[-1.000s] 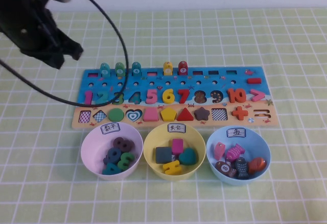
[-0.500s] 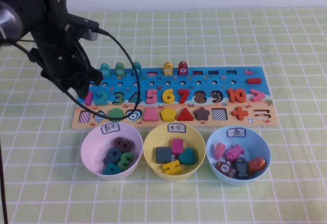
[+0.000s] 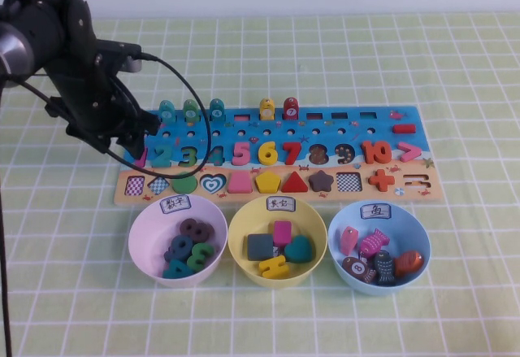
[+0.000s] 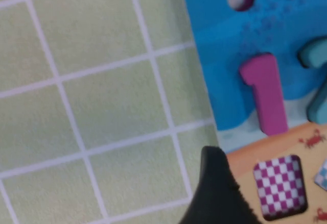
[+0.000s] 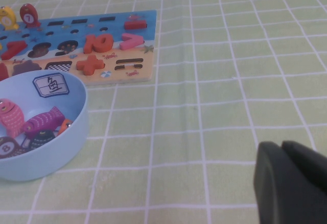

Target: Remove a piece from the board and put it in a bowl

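**Table stock, near edge to far**

Near row: pale pink bowl [image 3: 177,240] holding dark numerals, yellow bowl [image 3: 277,240], light blue bowl [image 3: 379,246], rims close side by side; bare checked cloth [image 3: 455,72] to their right and in front

Middle: board [image 3: 341,121] lengthwise behind the bowls, open cloth beyond its right end

Board's left end: magenta "1" [image 3: 141,158] seated in its slot, half hidden in the high view under the left gripper [image 3: 134,139], fingers apart above it; left wrist view alone shows the "1" [image 4: 265,92] whole, one dark fingertip [image 4: 217,175] at the board's left edge

Right gripper [image 5: 291,180]: seen only by its wrist camera, over cloth right of the blue bowl, fingers together
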